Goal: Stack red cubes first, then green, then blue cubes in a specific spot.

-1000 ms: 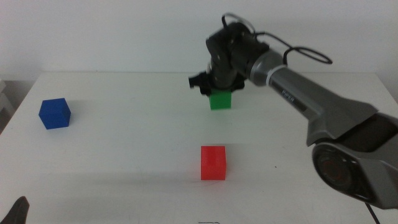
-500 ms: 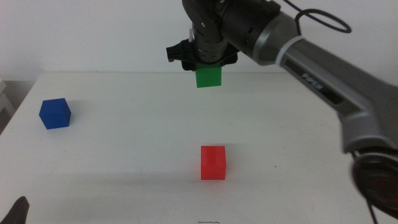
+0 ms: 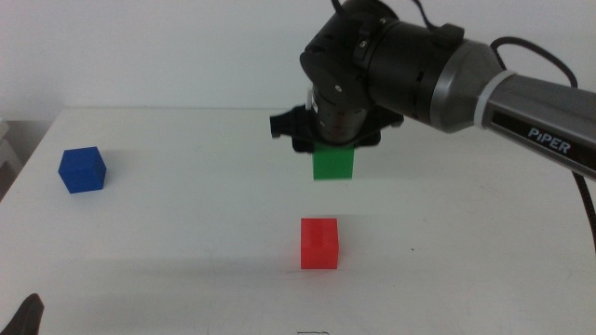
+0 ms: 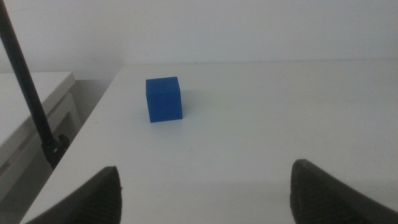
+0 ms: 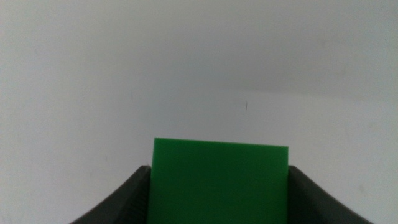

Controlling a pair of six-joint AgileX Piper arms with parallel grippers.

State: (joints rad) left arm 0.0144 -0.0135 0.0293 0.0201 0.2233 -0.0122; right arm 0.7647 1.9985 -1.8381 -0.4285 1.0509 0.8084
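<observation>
My right gripper point(image 3: 333, 158) is shut on the green cube point(image 3: 333, 164) and holds it in the air above and slightly behind the red cube point(image 3: 319, 243), which sits on the white table near the middle front. In the right wrist view the green cube point(image 5: 219, 180) fills the gap between the two dark jaws. The blue cube point(image 3: 82, 169) sits at the table's far left; it also shows in the left wrist view point(image 4: 164, 98), ahead of my open left gripper point(image 4: 202, 186). The left gripper waits at the bottom left corner of the middle view point(image 3: 26, 316).
The white table point(image 3: 186, 233) ends at a wall behind. In the left wrist view a thin dark pole point(image 4: 28, 81) stands past the table's edge, beside a lower white surface.
The right gripper lifted the green cube off the table at the back, swung it up, then brought it forward, toward the red cube. The red and blue cubes did not move.
</observation>
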